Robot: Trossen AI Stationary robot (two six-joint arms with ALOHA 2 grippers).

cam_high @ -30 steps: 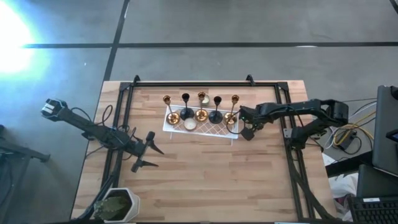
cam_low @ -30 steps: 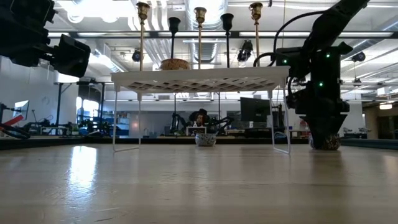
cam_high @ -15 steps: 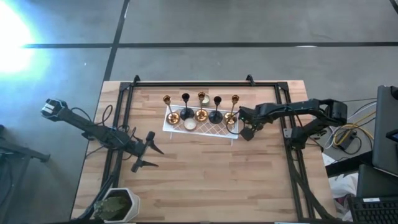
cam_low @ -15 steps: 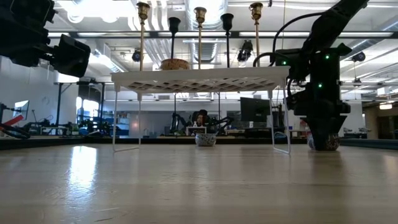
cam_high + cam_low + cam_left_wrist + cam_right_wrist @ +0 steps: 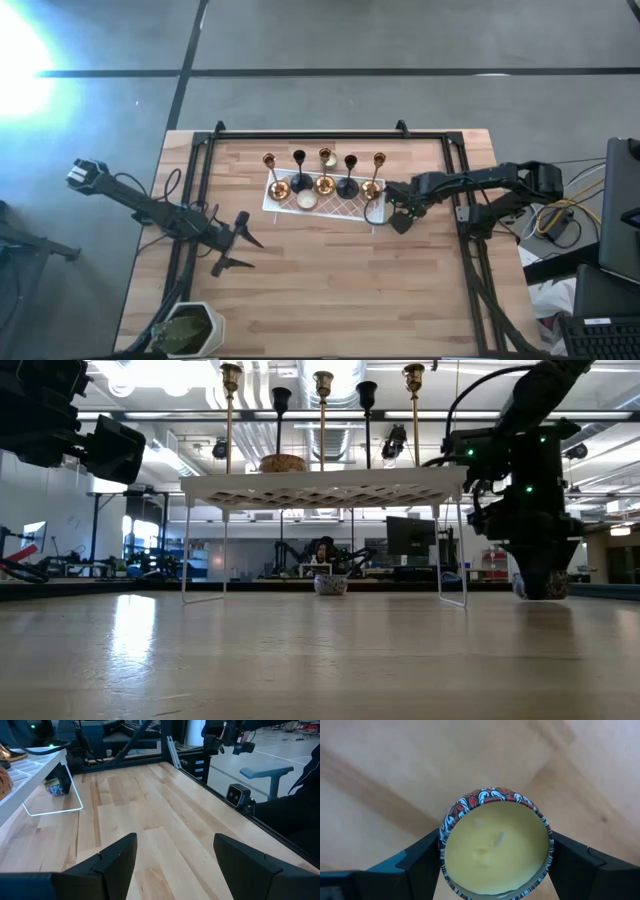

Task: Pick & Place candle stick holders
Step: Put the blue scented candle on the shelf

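Overhead, ducts and pipes (workshop clutter behind) beyond pale plank table.

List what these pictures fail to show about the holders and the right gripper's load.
- Candle tin: the right wrist view looks straight down, so contact with the table is unclear. In the high view the right gripper covers it.
- Candle stick holders: in the low view the white tray hides their bases.
- Tealight wick: too small in the high view.
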